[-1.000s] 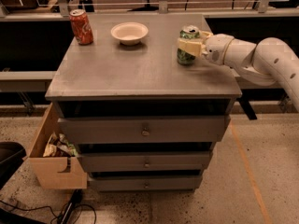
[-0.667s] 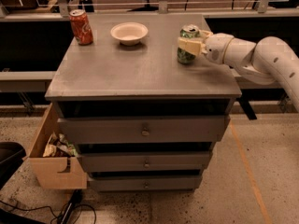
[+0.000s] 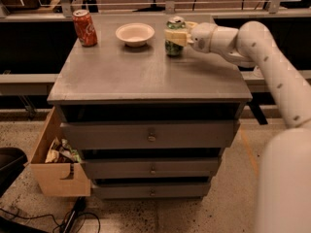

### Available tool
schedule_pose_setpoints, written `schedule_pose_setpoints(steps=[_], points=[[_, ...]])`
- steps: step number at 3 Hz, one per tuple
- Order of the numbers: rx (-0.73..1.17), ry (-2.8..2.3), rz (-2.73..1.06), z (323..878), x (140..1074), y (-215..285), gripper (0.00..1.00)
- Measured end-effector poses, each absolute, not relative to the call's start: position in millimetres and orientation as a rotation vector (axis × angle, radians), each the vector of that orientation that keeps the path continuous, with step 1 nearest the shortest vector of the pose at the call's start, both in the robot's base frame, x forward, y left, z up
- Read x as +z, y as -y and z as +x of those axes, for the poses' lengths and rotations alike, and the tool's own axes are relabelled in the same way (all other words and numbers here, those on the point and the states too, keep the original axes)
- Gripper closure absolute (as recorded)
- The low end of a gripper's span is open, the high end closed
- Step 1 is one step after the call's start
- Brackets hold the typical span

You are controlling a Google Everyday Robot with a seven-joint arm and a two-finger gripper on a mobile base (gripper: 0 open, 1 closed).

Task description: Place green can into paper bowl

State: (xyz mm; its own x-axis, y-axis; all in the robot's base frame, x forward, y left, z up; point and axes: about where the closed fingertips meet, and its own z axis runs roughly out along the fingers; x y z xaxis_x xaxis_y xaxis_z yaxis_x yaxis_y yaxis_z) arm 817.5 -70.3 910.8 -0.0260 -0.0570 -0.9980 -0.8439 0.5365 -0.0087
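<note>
Gripper (image 3: 177, 33) is clamping the green can (image 3: 172, 48) toward the back of the cabinet top (image 3: 146, 76)

The white arm (image 3: 272, 57) is coming up from the lower right and bending left over the top, wrist roughly level. Its yellowish fingers (image 3: 175, 36) are pinching the can's upper half. The can is standing upright, mottled green, silver lid; can't tell if it's touching the surface. The paper bowl (image 3: 135, 39) is sitting just left of it, not touching, and a red soda can (image 3: 84, 27) is farther left.

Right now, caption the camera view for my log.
The gripper clamps the green can beside the paper bowl on the cabinet top.
</note>
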Motion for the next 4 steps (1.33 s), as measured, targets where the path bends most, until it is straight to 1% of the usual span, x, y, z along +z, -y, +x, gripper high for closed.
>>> schedule_pose_setpoints(steps=[1,4], points=[[0.831,-1.536,-0.862,852.5,891.7,17.5,1.00],[0.822,-1.536,-0.859,854.2,898.0,18.2,1.00]])
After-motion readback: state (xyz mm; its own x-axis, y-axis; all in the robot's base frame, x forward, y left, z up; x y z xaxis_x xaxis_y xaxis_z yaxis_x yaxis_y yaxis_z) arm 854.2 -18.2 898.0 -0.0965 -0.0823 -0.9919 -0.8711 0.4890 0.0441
